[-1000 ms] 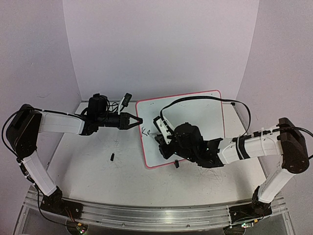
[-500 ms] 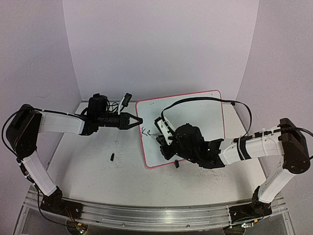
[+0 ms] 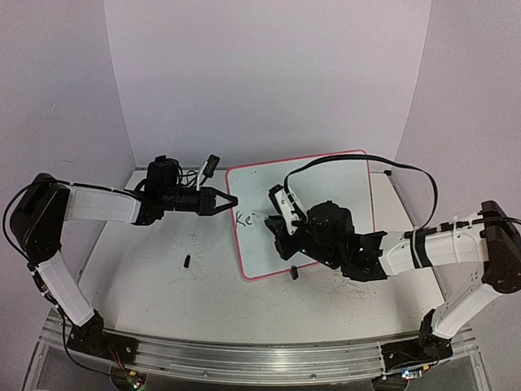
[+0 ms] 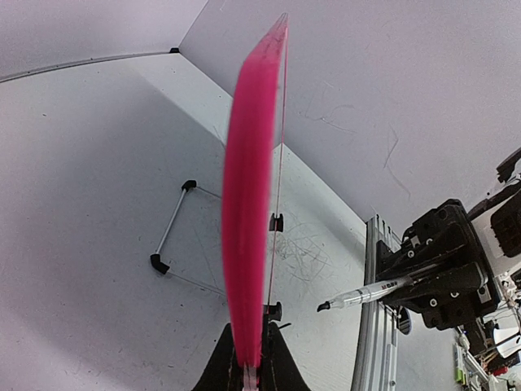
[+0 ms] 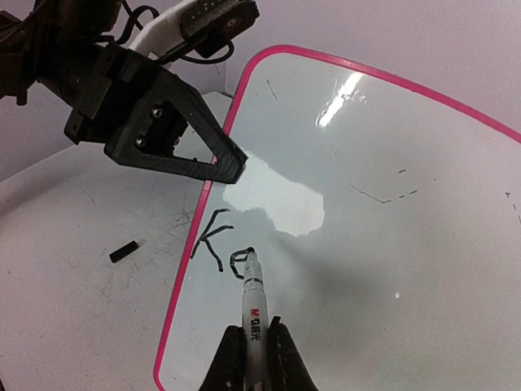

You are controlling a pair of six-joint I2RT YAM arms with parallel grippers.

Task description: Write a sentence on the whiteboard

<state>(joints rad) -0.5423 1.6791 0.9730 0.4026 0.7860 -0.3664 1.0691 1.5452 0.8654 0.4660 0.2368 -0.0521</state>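
The whiteboard (image 3: 330, 191) lies tilted on the table, white with a pink rim (image 4: 248, 204). My left gripper (image 3: 230, 199) is shut on the rim at the board's left edge, and its black fingers (image 5: 213, 155) also show in the right wrist view. My right gripper (image 5: 252, 330) is shut on a white marker (image 5: 253, 293) over the board's left part. The marker's black tip is held off the board at the top of the second letter. Of the sentence (image 5: 218, 244) only a black "K" and an "e" show, just inside the left rim (image 3: 242, 218).
A small black cap (image 3: 186, 261) lies on the table left of the board. A black clip (image 3: 293, 274) sits at the board's near rim. A black cable (image 3: 350, 160) arcs over the board. A thin wire stand (image 4: 175, 232) shows beneath the board. An aluminium rail (image 3: 244, 358) runs along the near edge.
My right arm and wrist have shifted to the right over the board, still holding the marker. The left gripper has stayed on the rim.
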